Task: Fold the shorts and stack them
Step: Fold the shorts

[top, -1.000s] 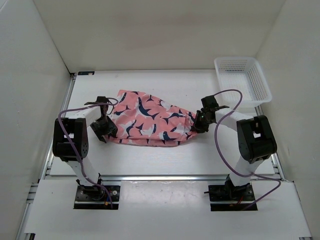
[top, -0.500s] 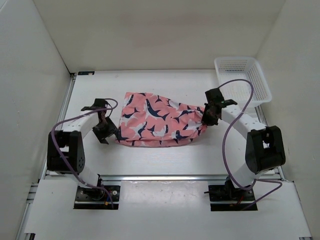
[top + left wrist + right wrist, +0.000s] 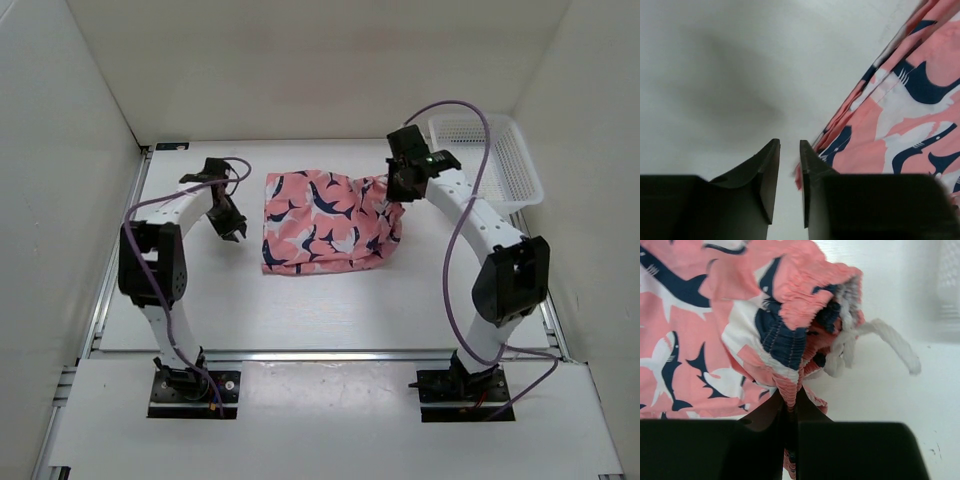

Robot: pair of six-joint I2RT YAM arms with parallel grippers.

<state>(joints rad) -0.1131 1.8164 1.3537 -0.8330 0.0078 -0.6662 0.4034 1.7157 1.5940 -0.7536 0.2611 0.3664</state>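
Both arms have swung toward the far side of the table (image 3: 330, 300) since a second ago, and the shorts (image 3: 325, 222) have gone with them: then they lay stretched out long between the two claws, now they sit farther back and gathered into a shorter, squarer heap. The left claw (image 3: 228, 222), which was at the cloth's left end, now stands off to the left of it with bare table between them.

From the left wrist view the left claw (image 3: 789, 165) has its fingers drawn nearly together with a slim gap, and nothing is caught in it. The hem of the shorts (image 3: 910, 115) runs just beside the right-hand finger (whether it brushes the finger I cannot tell).

The right claw (image 3: 400, 185) is at the far right corner of the shorts, close to the white mesh basket (image 3: 500, 150) but apart from it. Its wrist view shows the right claw (image 3: 790, 410) pinched tight on the ruched elastic waistband (image 3: 805, 305), which bunches up above the fingertips. A white drawstring (image 3: 880, 335) dangles loose to the right.

The shorts (image 3: 685, 315) are salmon pink, printed all over with navy-and-white sharks. They lie mostly flat on the table, creased, with their right side lifted and puckered where the claw holds them, and the near edge folded under in soft layers.
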